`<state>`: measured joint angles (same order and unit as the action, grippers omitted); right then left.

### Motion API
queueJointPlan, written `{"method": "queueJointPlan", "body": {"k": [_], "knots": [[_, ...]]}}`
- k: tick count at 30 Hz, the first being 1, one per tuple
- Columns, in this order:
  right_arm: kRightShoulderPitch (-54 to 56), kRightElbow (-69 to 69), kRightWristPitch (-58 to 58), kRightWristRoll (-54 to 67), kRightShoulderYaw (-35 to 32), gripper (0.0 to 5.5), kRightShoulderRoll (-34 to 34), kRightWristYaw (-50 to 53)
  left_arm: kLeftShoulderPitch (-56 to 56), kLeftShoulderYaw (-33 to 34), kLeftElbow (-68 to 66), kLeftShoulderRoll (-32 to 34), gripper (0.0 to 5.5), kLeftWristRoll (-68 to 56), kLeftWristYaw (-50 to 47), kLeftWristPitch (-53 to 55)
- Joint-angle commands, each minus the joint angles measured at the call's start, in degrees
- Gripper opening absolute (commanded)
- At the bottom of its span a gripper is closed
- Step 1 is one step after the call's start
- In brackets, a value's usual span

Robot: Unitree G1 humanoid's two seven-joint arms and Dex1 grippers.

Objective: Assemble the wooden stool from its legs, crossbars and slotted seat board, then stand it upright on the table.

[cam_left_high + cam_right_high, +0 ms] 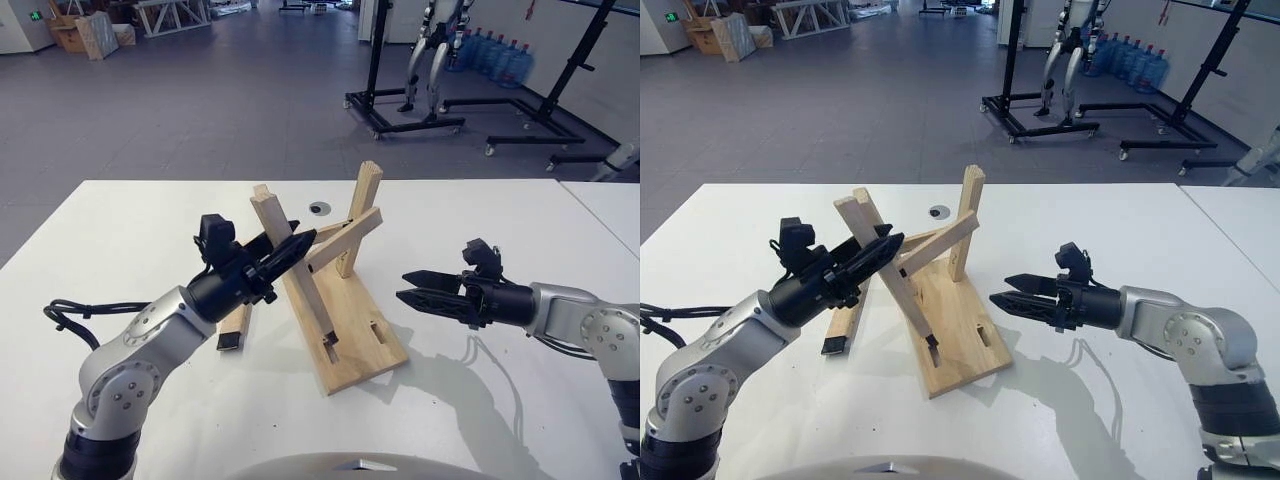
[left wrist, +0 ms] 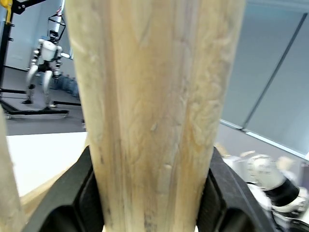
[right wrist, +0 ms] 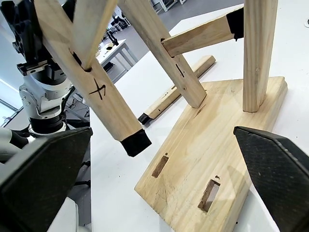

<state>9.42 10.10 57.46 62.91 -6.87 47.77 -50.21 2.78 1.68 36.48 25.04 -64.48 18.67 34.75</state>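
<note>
Well, left hand (image 1: 297, 246) clamps the tilted leg (image 1: 312, 298) — right hand (image 1: 404, 286) gapes empty beside seat board (image 1: 362, 335).

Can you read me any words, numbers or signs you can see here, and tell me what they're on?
"X": a cross drawn in dark pen on the side of a wooden leg.
Green sign high up at the far end of the room: too small to read.
No other words or numbers can be read.
</note>
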Motion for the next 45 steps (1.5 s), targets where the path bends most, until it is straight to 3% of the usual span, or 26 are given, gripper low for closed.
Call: {"method": "queueJointPlan", "body": {"k": [1,12,23,45], "knots": [[4.15,-1.59,1.23,-1.84,1.21,5.40,-0.66,-1.11,-1.10,-0.77,-3.29,-0.06,2.04,2.29,4.01,-0.30],[6.93,-2.36,2.50,-4.14,1.75,5.40,-1.89,-3.30,-1.64,-7.26,-6.74,-4.75,2.04,12.42,9.56,-3.10],[4.50,-2.46,2.31,-6.02,1.09,5.40,-2.70,-3.76,0.88,-5.44,-4.16,-1.68,2.04,15.17,11.37,-2.32],[4.39,-1.17,4.08,-6.09,0.54,5.40,-4.15,-3.07,-1.91,-6.62,-5.38,-3.16,2.04,16.41,13.18,-1.27]]}}
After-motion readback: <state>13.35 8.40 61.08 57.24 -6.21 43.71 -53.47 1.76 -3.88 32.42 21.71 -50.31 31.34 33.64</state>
